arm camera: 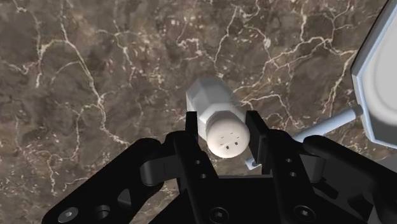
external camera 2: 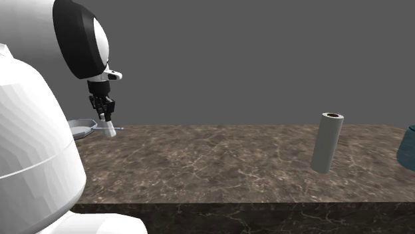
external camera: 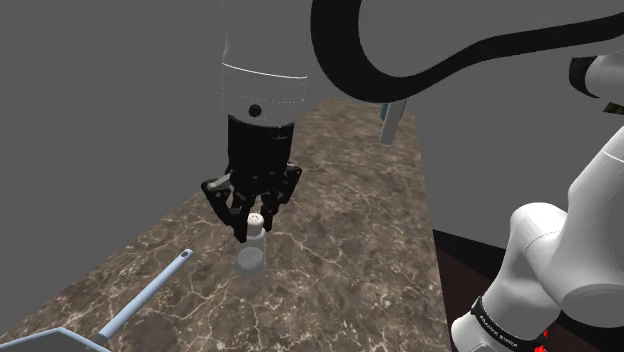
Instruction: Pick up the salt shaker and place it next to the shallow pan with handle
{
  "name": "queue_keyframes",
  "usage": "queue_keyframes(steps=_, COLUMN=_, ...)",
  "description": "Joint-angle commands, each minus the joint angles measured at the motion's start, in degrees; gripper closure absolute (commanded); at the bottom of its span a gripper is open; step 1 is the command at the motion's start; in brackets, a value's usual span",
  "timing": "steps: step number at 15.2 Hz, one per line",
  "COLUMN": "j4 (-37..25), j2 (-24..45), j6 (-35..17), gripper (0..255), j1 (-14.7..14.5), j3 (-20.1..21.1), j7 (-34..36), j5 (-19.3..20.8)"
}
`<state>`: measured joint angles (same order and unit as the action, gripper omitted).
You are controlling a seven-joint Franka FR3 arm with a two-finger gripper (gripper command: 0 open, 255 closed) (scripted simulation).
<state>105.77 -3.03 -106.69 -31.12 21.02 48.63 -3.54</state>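
Your tool (external camera: 255, 228) is closed tight on the white salt shaker (external camera: 249, 256) near its cap (shaker tilted), over the brown veined marble worktop (external camera: 350, 230), close beside the grey pan (arm camera: 380, 83) handle. Plain grey walls (external camera: 100, 100) all round.

Tally: one salt shaker (arm camera: 219, 119), one shallow pan (arm camera: 380, 76) with one long handle (arm camera: 331, 124), one upright pale roll (external camera 2: 327, 143), one teal vessel (external camera 2: 408, 149), one marble counter (external camera 2: 219, 159).
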Motion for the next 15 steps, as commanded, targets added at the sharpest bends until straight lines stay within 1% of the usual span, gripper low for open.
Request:
queue_keyframes(steps=1, j4=1.4, j2=0.1, j6=-1.6, gripper=255, j1=-0.1, j3=0.1, j7=0.0, j5=0.0)
queue_keyframes(steps=7, j4=5.7, j2=0.7, j6=-6.3, gripper=255, j1=-0.1, j3=0.2, j7=0.0, j5=0.1)
queue_keyframes(steps=15, j4=5.7, j2=0.7, j6=-6.3, gripper=255, j1=-0.1, j3=0.2, j7=0.0, j5=0.1)
